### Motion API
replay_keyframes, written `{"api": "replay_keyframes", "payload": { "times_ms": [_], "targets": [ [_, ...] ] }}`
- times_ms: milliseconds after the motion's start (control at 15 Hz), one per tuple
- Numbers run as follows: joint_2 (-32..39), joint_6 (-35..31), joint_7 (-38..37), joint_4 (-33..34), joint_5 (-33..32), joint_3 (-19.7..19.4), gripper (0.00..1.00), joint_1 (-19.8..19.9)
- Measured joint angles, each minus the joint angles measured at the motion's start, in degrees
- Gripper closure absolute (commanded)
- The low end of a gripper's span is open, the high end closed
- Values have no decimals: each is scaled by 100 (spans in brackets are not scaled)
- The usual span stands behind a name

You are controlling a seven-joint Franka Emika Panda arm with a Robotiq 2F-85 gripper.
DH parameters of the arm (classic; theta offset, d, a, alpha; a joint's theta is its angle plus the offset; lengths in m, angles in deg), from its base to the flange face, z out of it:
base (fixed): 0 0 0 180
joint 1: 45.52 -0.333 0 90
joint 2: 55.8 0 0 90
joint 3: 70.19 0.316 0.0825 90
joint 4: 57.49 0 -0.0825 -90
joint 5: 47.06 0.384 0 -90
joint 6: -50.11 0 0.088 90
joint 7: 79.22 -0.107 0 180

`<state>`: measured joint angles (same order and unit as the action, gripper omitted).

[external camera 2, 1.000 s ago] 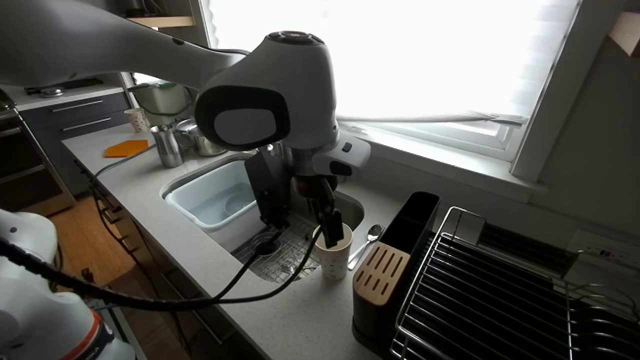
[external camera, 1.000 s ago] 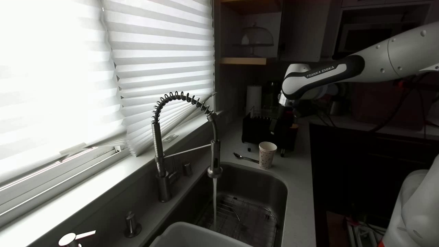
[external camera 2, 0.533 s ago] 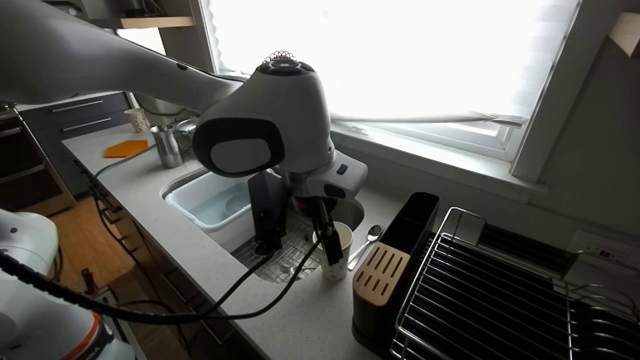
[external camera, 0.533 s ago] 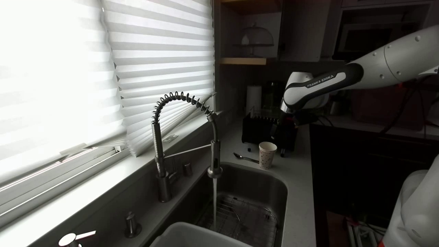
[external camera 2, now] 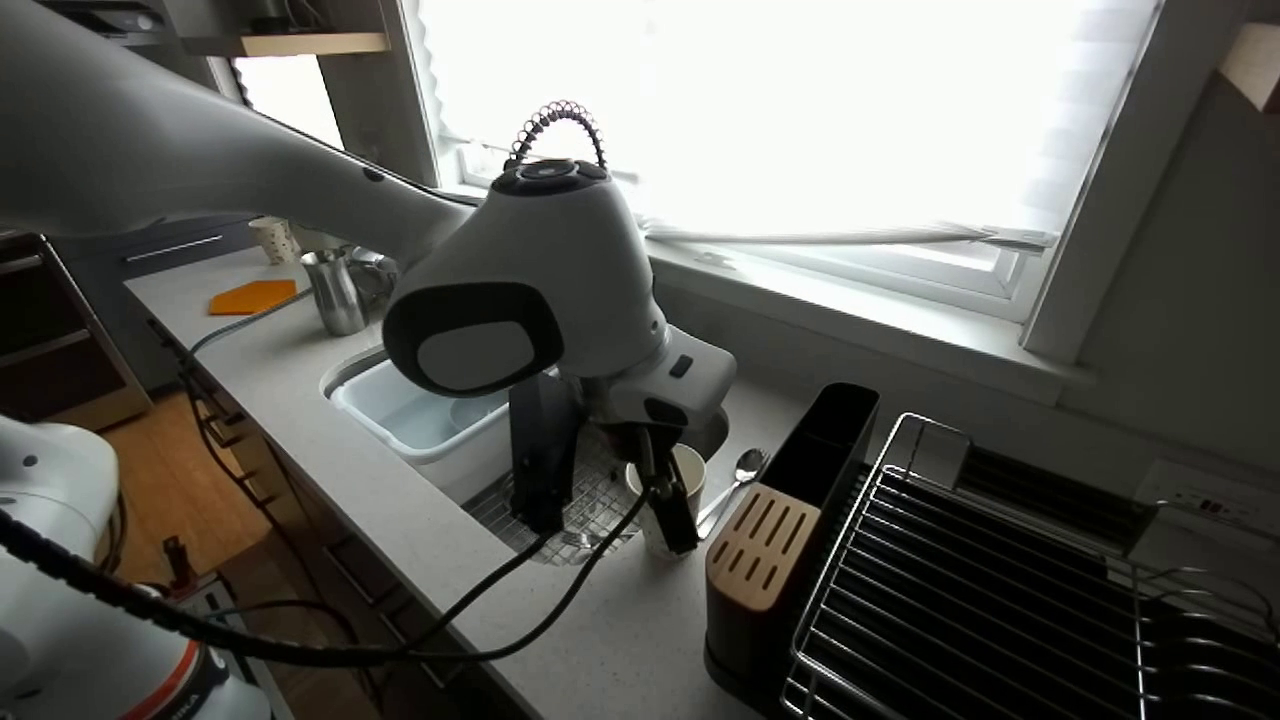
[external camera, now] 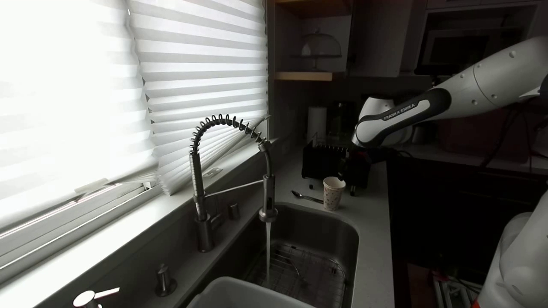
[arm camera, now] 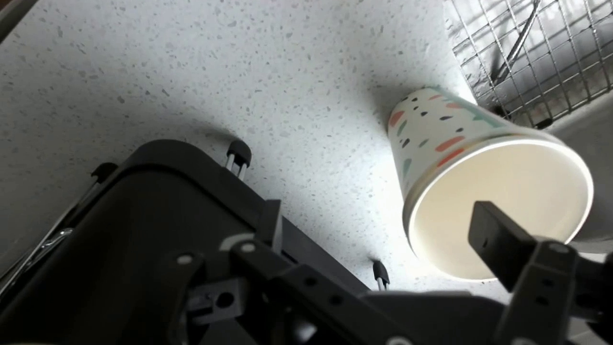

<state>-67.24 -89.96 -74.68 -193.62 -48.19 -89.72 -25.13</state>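
In the wrist view, the gripper had its fingers wide apart, one tip overlapping the mouth of the paper cup, which stood upright just beside the sink; contact could not be told. In an exterior view, water ran from the faucet into the sink. In an exterior view, a white tub sat inside the sink, a spoon lay near the sink, and a black caddy stood farther off.

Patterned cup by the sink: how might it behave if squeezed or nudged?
The cup looks thin and papery, so a firm squeeze could dent it. No contents show inside in the wrist view, so it's probably light. It narrows downward, so a high nudge may tip it.
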Motion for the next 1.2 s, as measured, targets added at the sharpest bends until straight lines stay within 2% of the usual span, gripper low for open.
{"api": "replay_keyframes", "payload": {
  "times_ms": [133,200,267,400,1000,1200],
  "targets": [
    [65,-232,-74,-56,-7,3,0,0],
    [109,-344,-164,-68,-36,6,3,0],
    [154,-440,-239,-71,-46,11,26,0],
    [231,-575,-350,-71,-46,23,30,-1],
    [349,-725,-535,-60,-8,132,99,-59],
    [348,-733,-526,-34,65,152,100,-132]
  ]
}}
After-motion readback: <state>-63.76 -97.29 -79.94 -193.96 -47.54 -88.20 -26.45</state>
